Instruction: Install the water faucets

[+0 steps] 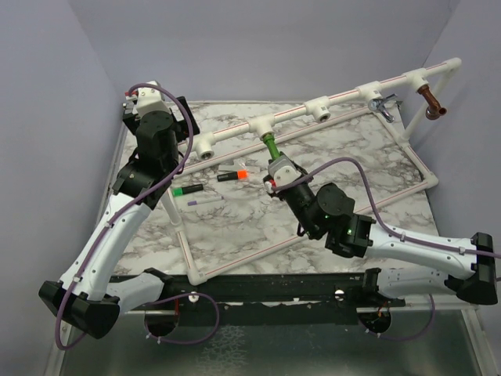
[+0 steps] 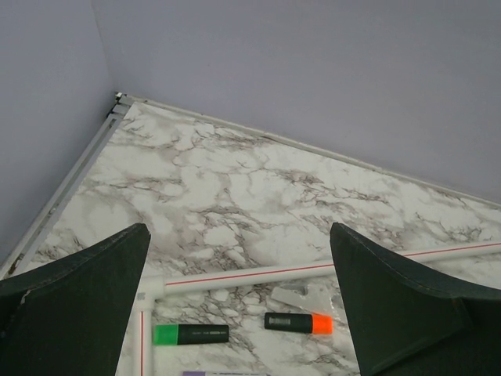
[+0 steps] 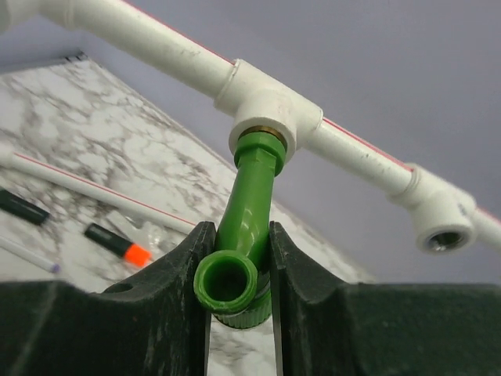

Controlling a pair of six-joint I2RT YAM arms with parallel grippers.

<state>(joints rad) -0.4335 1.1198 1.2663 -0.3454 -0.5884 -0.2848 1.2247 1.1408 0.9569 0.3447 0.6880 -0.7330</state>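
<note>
My right gripper (image 1: 274, 163) (image 3: 239, 270) is shut on the bright green faucet (image 3: 249, 211), whose threaded end sits in the mouth of a white tee fitting (image 3: 270, 113) on the raised pipe. In the top view the green faucet (image 1: 269, 146) reaches up to that tee (image 1: 261, 125). The chrome faucet (image 1: 382, 103) and the copper-brown faucet (image 1: 432, 100) hang from fittings further right on the same pipe. My left gripper (image 1: 186, 135) (image 2: 239, 274) is open and empty, held above the table's far left.
A white pipe frame (image 1: 235, 258) lies on the marble table. A green-capped marker (image 1: 187, 189) (image 2: 190, 334), an orange-capped marker (image 1: 232, 175) (image 2: 298, 322) and a purple pen (image 1: 205, 201) lie inside it. Empty tees (image 1: 206, 149) (image 1: 321, 110) sit on the raised pipe.
</note>
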